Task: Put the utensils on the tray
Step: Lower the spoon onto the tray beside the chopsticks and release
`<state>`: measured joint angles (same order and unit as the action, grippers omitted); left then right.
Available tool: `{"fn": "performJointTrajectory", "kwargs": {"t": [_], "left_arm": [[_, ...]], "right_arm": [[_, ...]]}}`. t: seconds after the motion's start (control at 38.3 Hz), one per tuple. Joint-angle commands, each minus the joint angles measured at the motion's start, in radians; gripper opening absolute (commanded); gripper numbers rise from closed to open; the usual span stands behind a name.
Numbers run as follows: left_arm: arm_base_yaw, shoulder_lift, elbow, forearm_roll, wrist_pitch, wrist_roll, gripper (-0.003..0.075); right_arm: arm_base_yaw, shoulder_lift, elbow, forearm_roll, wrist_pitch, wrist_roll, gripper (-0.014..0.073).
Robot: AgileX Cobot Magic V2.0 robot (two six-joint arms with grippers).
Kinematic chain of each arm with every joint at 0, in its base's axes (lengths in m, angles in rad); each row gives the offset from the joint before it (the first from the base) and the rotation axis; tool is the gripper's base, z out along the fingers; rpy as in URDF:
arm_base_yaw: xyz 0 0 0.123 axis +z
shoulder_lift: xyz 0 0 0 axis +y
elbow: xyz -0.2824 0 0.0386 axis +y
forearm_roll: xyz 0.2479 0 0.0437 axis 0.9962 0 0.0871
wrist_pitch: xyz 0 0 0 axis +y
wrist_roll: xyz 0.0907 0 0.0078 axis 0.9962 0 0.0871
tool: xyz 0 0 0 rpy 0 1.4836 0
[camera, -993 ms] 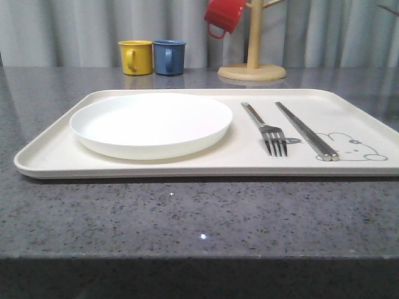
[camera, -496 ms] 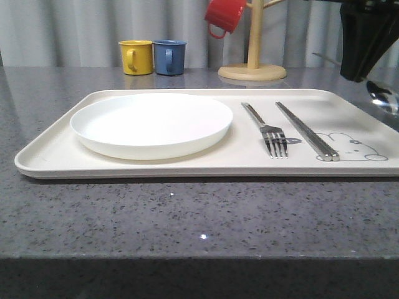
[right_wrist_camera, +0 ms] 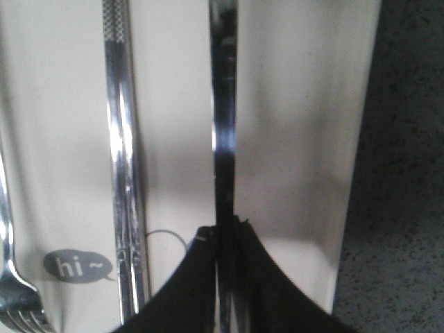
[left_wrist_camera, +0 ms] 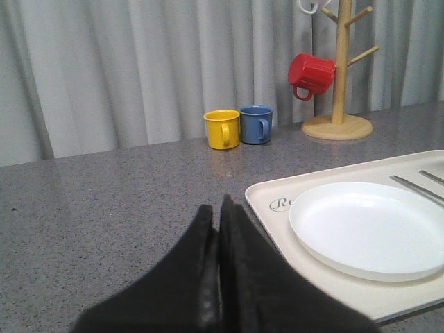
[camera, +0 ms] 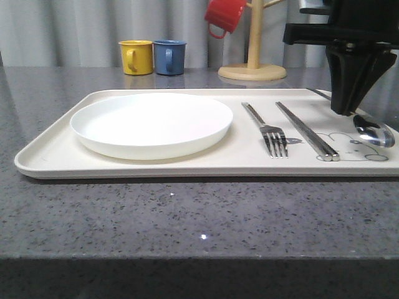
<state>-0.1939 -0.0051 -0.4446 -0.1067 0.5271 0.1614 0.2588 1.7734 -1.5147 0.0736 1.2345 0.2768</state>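
Starting left of the large cream rectangular tray [camera: 56, 159]: saw the left gripper [left_wrist_camera: 218, 229] with black fingers pressed together on nothing, well above the grey stone counter [camera: 187, 218] beside the tray's left end. Behind the tray, noted a yellow mug [camera: 136, 56] and a blue mug [camera: 169, 56], well apart from it, no part of the job.

On the tray's left half, found the shallow round white plate [camera: 151, 123] lying flat. Right of the plate, the shiny four-tined metal fork [camera: 267, 130], tines toward the tray's near rim; just beside it, the pair of straight metal chopsticks [camera: 307, 131], parallel.

Over the tray's right end, found the right gripper [right_wrist_camera: 225, 239] clamped on the handle of the shiny metal spoon [camera: 373, 131], bowl at or just above the rabbit drawing; contact could not be told.

Judged best: lower gently until the spoon lay flat, handle parallel to the chopsticks and clear of them, inside the right rim; then part the fingers and lift straight up.
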Motion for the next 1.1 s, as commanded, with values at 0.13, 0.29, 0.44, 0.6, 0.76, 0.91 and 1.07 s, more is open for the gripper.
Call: {"fn": "performJointTrajectory", "kwargs": {"t": [0.13, 0.29, 0.44, 0.6, 0.76, 0.91, 1.07], "left_arm": [[0.002, 0.012, -0.025, -0.012, -0.085, -0.011, -0.0018], [0.002, 0.012, -0.025, -0.012, -0.085, -0.011, -0.0018], [0.002, 0.012, -0.025, -0.012, -0.085, -0.011, -0.0018], [0.002, 0.012, -0.025, -0.012, -0.085, -0.011, -0.0018], [0.002, 0.012, -0.025, -0.012, -0.085, -0.011, -0.0018], [0.002, 0.012, -0.025, -0.012, -0.085, -0.011, -0.0018], [0.002, 0.012, -0.025, -0.012, -0.085, -0.011, -0.0018]], "right_arm": [[0.000, -0.036, -0.021, -0.010, 0.079, 0.023, -0.0013], [0.000, -0.015, -0.021, -0.019, 0.084, 0.023, -0.0013], [0.000, -0.007, -0.021, -0.020, 0.083, 0.024, -0.0013], [0.000, 0.008, -0.021, -0.020, 0.093, 0.024, -0.0013], [0.000, 0.014, -0.021, -0.021, 0.095, 0.026, 0.0020], [0.000, 0.014, -0.021, -0.024, 0.083, 0.028, 0.0162], [0.000, 0.010, -0.038, -0.029, 0.083, 0.028, 0.0304]]}}
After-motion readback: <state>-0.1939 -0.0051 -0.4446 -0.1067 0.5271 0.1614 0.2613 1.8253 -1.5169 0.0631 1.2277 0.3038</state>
